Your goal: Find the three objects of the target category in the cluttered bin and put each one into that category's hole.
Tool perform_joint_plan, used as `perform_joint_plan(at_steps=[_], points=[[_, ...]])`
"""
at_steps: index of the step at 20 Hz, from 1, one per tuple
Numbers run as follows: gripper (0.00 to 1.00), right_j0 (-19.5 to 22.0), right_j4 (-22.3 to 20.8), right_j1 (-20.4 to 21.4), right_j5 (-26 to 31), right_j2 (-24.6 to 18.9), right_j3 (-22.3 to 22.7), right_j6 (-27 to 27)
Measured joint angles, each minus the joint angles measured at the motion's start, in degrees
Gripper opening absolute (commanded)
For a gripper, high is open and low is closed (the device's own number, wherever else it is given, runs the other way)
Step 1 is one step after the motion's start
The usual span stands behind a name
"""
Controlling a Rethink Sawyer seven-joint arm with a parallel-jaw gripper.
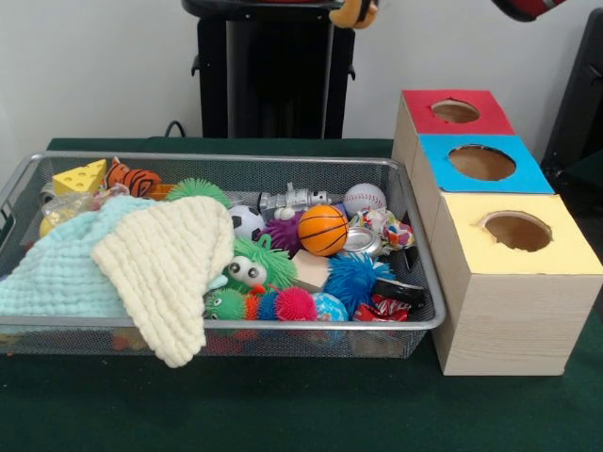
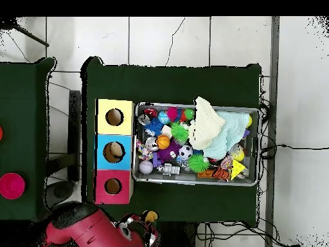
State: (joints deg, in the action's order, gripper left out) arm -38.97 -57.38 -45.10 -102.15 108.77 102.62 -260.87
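Bin (image 1: 419,325) sits beside the three holed boxes (image 2: 114,152), still cluttered; my tool (image 1: 355,11), drawn back, grasps a small orange toy that needs carrying to its hole.

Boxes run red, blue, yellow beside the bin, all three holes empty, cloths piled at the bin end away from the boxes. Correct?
Not quite. The overhead view shows something pale already inside the blue box; only the red box and yellow box look empty. The order, and the cloths at the far end of the bin, are right.
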Motion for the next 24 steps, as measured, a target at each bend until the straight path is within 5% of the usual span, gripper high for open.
perform_joint_plan(at_steps=[24], points=[[0.00,1.2,1.8,-3.3,-3.0,7.0,3.1,0.0]])
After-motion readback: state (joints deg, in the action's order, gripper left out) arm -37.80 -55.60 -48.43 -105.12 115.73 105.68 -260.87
